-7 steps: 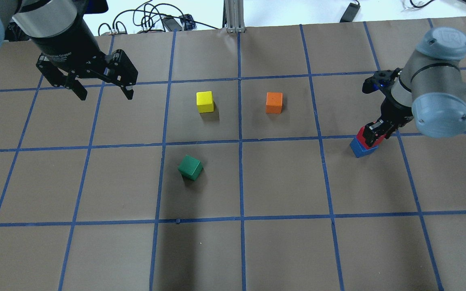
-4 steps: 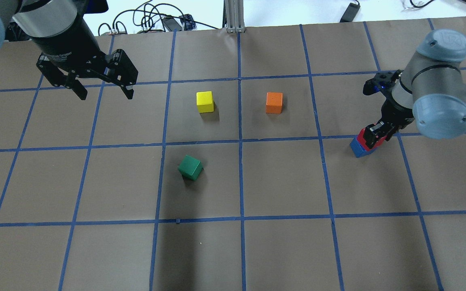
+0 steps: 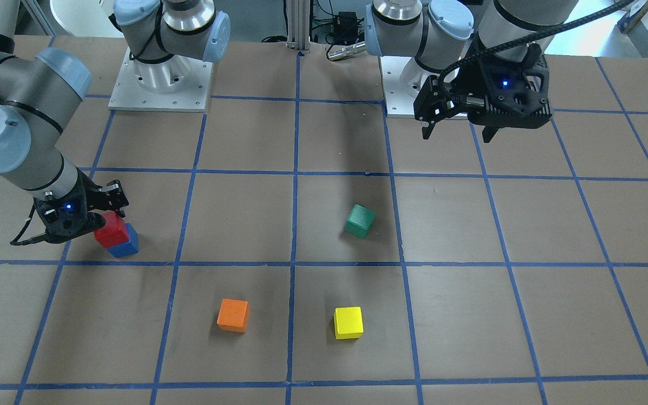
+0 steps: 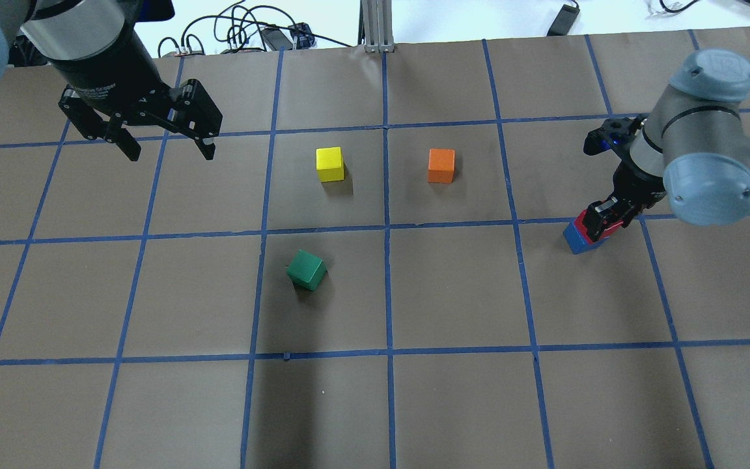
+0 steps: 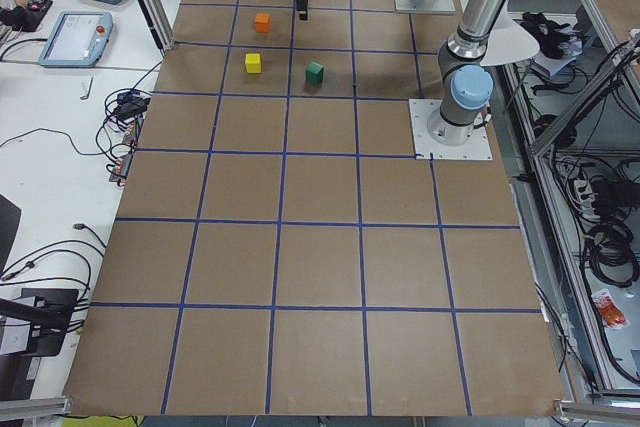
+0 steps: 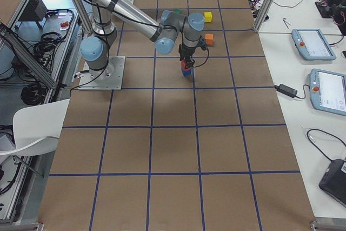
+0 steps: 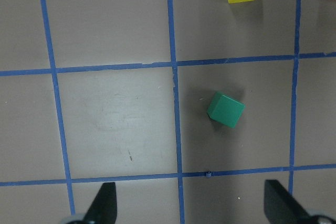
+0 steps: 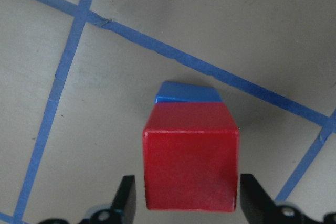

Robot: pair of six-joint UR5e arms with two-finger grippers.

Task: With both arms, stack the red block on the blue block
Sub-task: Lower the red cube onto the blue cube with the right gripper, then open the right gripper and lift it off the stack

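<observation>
Right side of table: small matte red cube (image 8: pixel 190 156) sat on top of small matte blue cube (image 8: pixel 186 93). The stack stood on the brown paper-covered table (image 4: pixel 453 404), close against a blue tape grid line. In the right wrist view the red cube was set slightly nearer than the blue one, so a strip of the blue top showed on the far side.

Right gripper (image 8: pixel 188 200): black fingers straddled the red cube, one close on each side. One finger looked flush with the cube and a thin sliver of table showed beside the other. Whether the gripper still pinched the cube could not be told.

Left gripper (image 4: pixel 171 153): hung above the far left of the table, fingers spread wide and holding nothing, well apart from every cube.

Other items noted:
- Green cube (image 4: pixel 306 270), near the middle, turned at an angle to the grid.
- Yellow cube (image 4: pixel 329 163), farther back, left of the centre line.
- Orange cube (image 4: pixel 441 165), level with the yellow cube, right of the centre line.
</observation>
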